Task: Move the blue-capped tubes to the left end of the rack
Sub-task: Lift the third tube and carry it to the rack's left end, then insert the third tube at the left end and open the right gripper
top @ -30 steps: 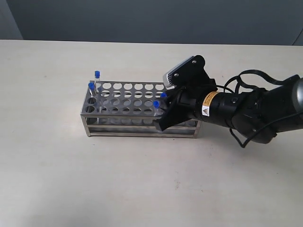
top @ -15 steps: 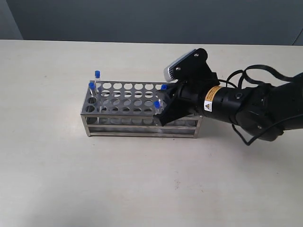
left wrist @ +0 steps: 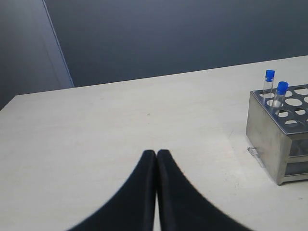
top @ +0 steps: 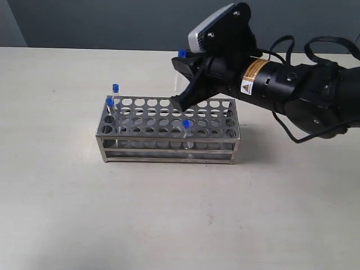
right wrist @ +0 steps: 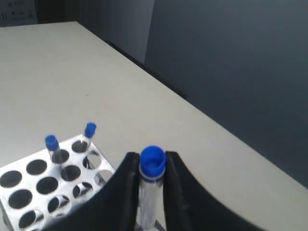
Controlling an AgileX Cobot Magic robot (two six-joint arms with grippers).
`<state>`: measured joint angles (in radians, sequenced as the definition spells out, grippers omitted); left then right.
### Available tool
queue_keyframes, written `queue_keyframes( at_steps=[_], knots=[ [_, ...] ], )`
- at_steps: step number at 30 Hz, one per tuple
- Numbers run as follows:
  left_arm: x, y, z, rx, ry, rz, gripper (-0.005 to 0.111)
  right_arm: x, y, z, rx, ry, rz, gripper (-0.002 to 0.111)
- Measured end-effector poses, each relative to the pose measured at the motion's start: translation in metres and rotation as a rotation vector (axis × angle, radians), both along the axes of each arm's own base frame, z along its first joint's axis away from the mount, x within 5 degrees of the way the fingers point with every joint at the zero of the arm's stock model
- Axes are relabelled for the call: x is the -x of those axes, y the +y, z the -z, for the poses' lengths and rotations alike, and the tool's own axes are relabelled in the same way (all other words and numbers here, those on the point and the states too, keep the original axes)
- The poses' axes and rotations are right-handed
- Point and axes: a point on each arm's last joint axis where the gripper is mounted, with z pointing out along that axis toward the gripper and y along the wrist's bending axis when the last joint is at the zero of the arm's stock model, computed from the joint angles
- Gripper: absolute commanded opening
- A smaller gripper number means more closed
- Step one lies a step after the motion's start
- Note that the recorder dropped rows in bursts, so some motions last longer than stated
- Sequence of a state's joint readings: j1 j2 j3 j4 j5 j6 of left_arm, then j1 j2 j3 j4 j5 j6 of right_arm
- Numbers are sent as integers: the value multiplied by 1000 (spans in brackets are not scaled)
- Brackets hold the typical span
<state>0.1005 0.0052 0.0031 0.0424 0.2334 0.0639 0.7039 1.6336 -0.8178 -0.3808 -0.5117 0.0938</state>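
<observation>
Rt gripper [top: 183, 81] of mine, fingers clamped on one blue-capped tube [top: 181, 54], holds it roughly upright in air above the rear edge of the rack [top: 146, 138], clear of the holes. Two more tubes [top: 115, 90] stand at the rack's left end; a fourth tube [top: 185, 125] sits in the front row, approx. mid-right. My lt gripper [left wrist: 156, 159] is pressed closed w/ nothing in it, well away from the rack.

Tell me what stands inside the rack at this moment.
Three blue-capped tubes: two at the rack's left end, one near the front. The right end effector holds a fourth tube above it and covers some rear holes.
</observation>
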Motion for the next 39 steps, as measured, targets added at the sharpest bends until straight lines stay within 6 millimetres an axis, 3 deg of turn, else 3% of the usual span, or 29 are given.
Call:
queue_keyframes(
  at_steps=[6, 17, 24, 39],
  knots=[
    [0, 0, 0, 0, 0, 0, 1, 3, 32, -4, -30, -9, -71, -1],
    [0, 0, 0, 0, 0, 0, 1, 17, 90, 16, -20, 18, -201, -1],
    [0, 0, 0, 0, 0, 0, 1, 15, 102, 25, -19, 33, -213, -1],
    [0, 0, 0, 0, 0, 0, 1, 13, 105, 44, -5, 97, -201, -1]
  ],
)
